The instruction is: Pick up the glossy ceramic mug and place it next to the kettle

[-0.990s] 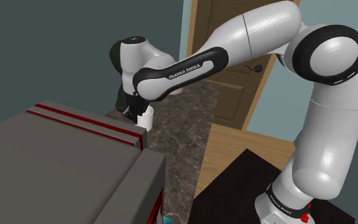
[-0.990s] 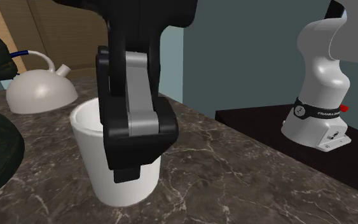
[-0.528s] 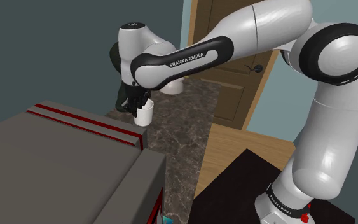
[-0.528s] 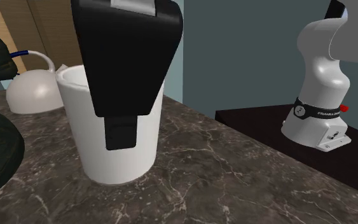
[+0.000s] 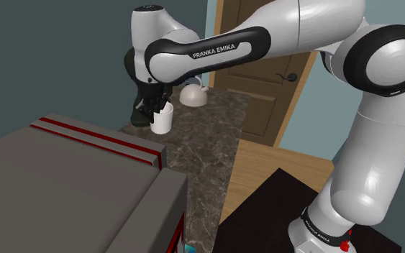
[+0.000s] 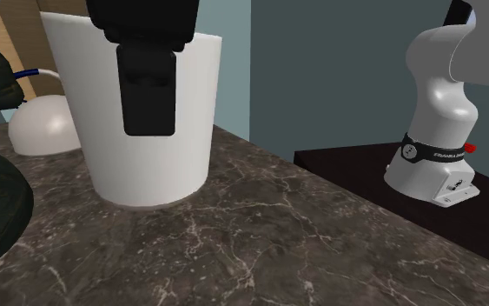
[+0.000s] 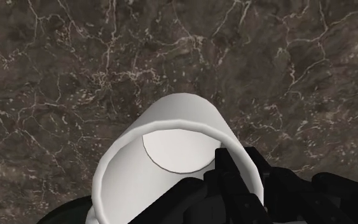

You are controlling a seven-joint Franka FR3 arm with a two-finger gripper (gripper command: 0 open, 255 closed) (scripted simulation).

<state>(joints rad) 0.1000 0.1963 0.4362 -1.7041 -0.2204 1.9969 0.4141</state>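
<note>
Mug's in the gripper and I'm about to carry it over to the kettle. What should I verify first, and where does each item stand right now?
1. Grip on the mug: the gripper is shut on the rim, with one finger down the outer wall. Ok.
2. Mug upright: its walls stand straight in the second exterior view. Ok.
3. Mug base clear of the counter: its lower edge merges with a shadow. Cannot tell.
4. Kettle located: it is on the same counter, beyond the mug in the shoulder view. Ok.
5. Set-down spot: bare marble shows between the mug and the kettle. Ok.
</note>
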